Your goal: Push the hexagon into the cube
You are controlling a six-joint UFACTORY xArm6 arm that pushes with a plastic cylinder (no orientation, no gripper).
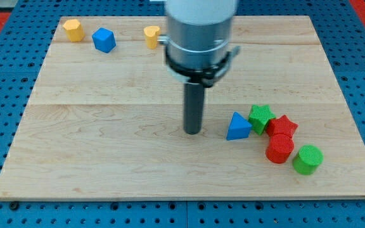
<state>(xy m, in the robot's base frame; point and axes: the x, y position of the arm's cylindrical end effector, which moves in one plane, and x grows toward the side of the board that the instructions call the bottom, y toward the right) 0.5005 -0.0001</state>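
While my tip idles, yellow hexagon lies far.

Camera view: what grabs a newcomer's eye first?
The arm's big grey body drops from the view's top, my tip resting mid-board just left of the blue triangle. A tight red and green block cluster sits at lower right. At top left, the yellow hexagon sits beside the blue cube.
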